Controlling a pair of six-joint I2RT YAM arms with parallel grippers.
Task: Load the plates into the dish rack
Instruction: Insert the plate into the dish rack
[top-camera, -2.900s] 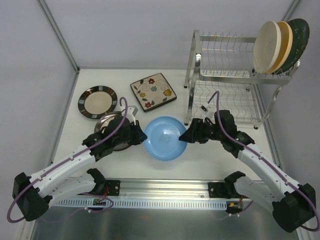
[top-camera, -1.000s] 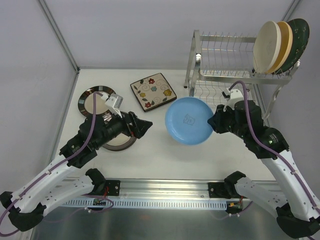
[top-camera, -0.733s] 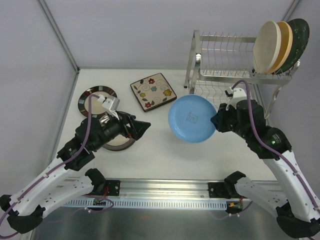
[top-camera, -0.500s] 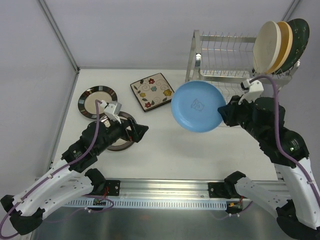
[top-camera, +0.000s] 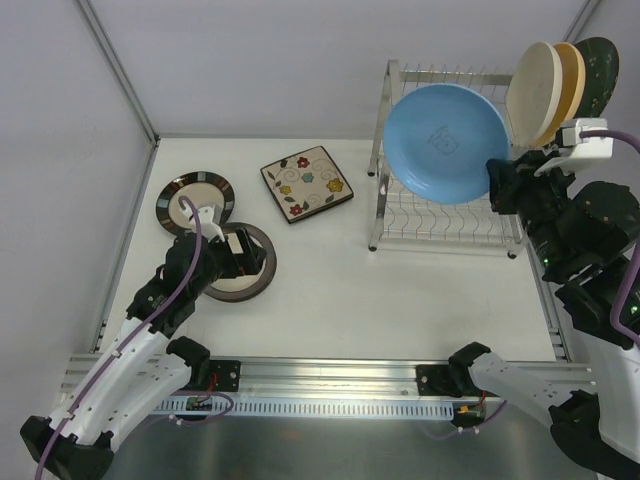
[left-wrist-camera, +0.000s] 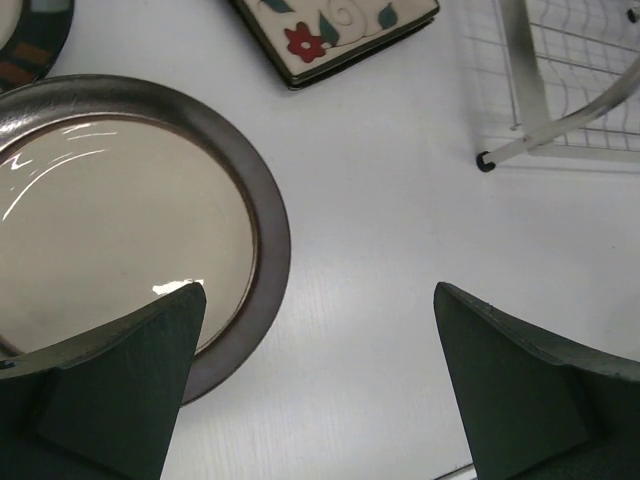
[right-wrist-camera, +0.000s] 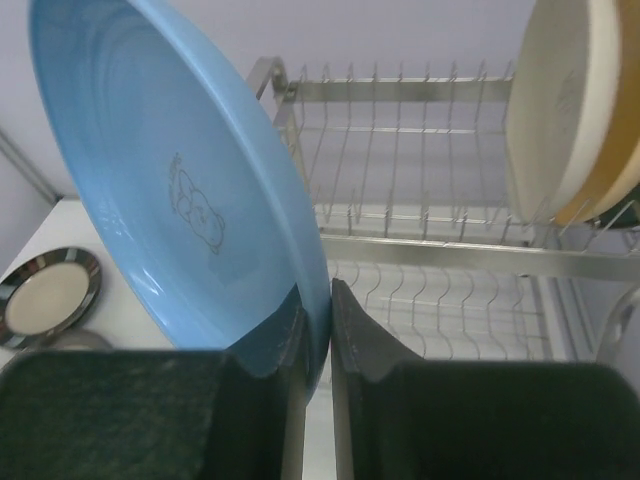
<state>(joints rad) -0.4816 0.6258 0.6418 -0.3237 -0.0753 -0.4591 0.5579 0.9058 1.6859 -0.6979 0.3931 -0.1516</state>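
While rim-gripped, blue plate (top-camera: 445, 143) near upright.

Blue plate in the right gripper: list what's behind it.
Behind the blue plate, pinched by the right gripper, stands the dish rack; cream, tan and dark green plates fill its upper right end. From above, the plate covers the upper shelf's left slots.

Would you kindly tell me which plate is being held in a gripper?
The plain blue plate, pinched at its rim by the right gripper near the dish rack; the others lie on the table or stand in the rack.
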